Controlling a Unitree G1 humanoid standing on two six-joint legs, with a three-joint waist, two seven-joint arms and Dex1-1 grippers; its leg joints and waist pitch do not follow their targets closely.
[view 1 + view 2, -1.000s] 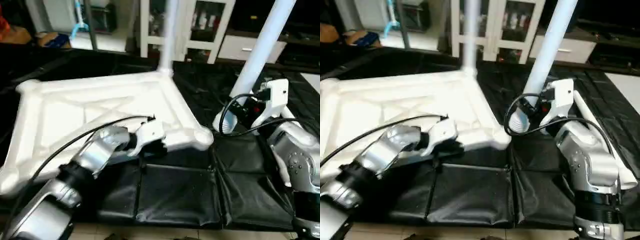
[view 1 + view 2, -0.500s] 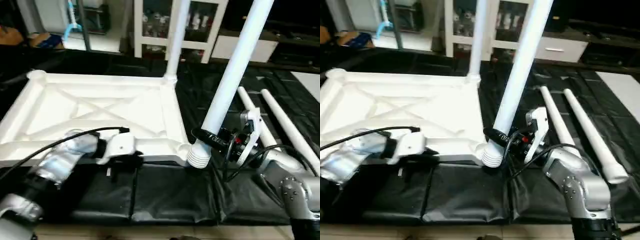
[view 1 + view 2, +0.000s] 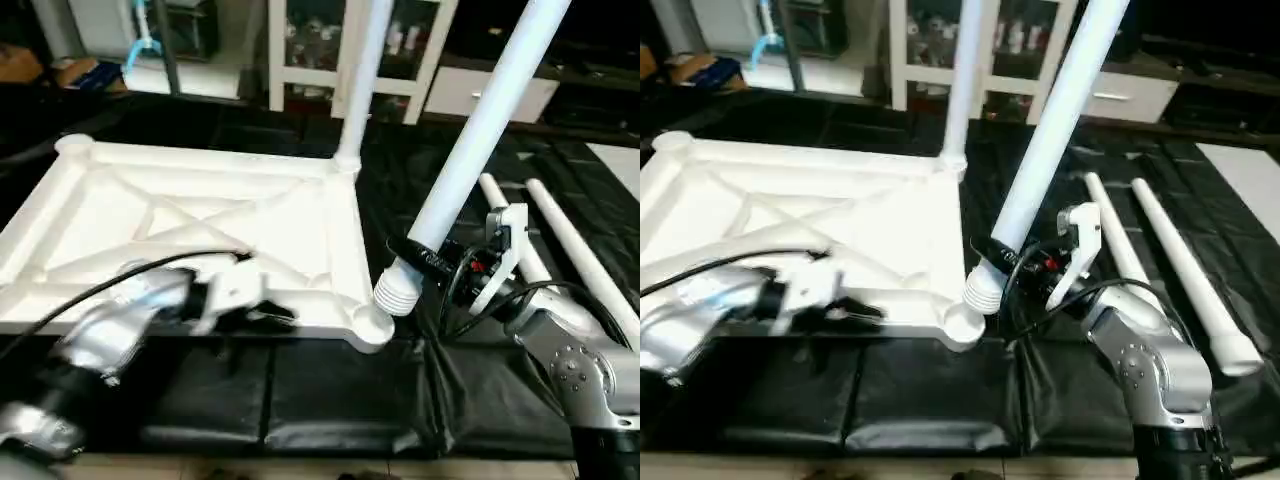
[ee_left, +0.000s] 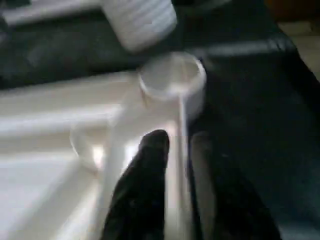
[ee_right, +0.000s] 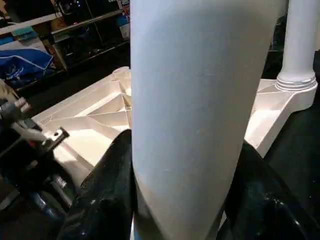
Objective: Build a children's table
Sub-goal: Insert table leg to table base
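The step in hand, as I judge it, is seating the leg [image 3: 470, 140] I carry into the near corner socket [image 3: 370, 325] of the table top [image 3: 180, 225], which lies underside up on the black surface [image 3: 330, 390]; to do it well I should stand the leg nearer to upright first, since it leans away toward my right, then bring its ribbed end squarely over the socket's mouth and press straight down along the leg's own axis; pushing while it is tilted would likely jam the ribs on the rim or shove the top sideways.

My right claw [image 3: 440, 265] is pinching that leg just above the ribbed end, one black finger on each side of the tube; the ribbed end hangs just beside and slightly above the socket, not yet in it.

My left claw [image 4: 170, 165] sits at the top's near edge rail, close to that same socket, with the thin white rail running between its two fingers; I cannot tell whether they press the rail or stand slightly off it; if it is to steady the top, a firm hold there would help.

One leg [image 3: 362, 80] already stands in the far corner socket; two more legs [image 3: 560, 235] lie side by side on the black surface, beyond my right arm.
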